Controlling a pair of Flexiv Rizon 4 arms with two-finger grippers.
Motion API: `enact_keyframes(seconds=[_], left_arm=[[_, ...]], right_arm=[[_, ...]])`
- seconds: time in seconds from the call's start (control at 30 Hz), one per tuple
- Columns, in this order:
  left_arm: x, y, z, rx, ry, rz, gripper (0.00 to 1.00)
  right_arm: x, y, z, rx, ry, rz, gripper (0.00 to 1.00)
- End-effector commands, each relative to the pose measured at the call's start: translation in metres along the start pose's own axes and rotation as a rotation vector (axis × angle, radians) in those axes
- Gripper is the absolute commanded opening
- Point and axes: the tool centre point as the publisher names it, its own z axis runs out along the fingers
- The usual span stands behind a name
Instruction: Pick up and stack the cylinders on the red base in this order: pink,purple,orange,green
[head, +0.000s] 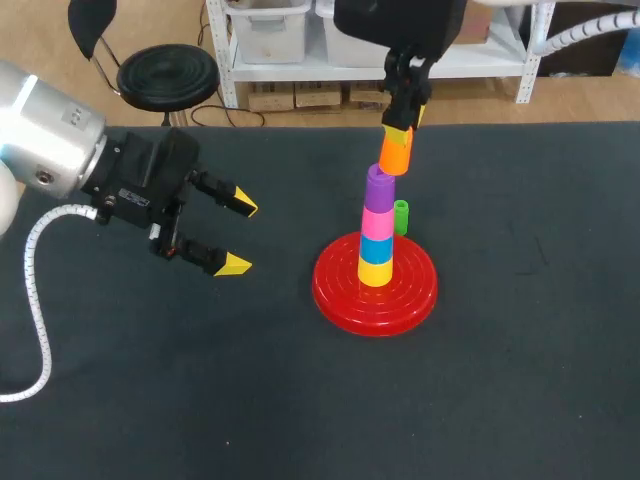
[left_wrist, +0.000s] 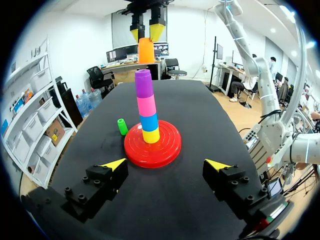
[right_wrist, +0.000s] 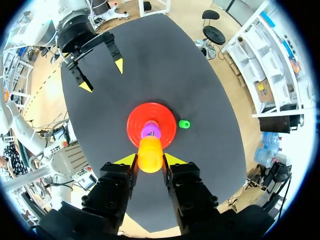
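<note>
Left fingers (head: 237, 264) hang spread and empty over open tabletop (head: 150, 380), well clear of the red base (head: 345, 290). The green cylinder (head: 401, 216) stands by its far rim. Right fingers (head: 403, 112) clamp the orange cylinder (head: 395, 152) just above the purple cylinder (head: 379, 187).

The left arm (head: 45, 130) is a smooth silver-grey cylinder at the head view's upper left, ending in a black wrist block (head: 140, 185). A white ribbed cable (head: 35, 290) loops from it down the left edge. The left gripper (head: 240, 236) has black fingers (left_wrist: 95, 187) dotted with round screw recesses (each capped by a yellow wedge tip). The right gripper (head: 405, 125) is black with the same yellow tips, below a bulky black housing (head: 400, 25) at top centre. A white ribbed hose (head: 575, 35) shows at the upper right.
</note>
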Motion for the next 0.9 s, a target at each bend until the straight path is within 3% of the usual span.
enact_keyframes(seconds=[0.03,0.9], left_arm=[[0.001,0.0,0.001,-0.002,-0.002,0.002,1.0],[0.001,0.0,0.001,-0.002,-0.002,0.002,1.0]], right_arm=[[-0.01,-0.006,0.003,-0.014,0.016,-0.001,0.0],[-0.015,-0.018,0.017,-0.028,0.049,0.01,0.0]])
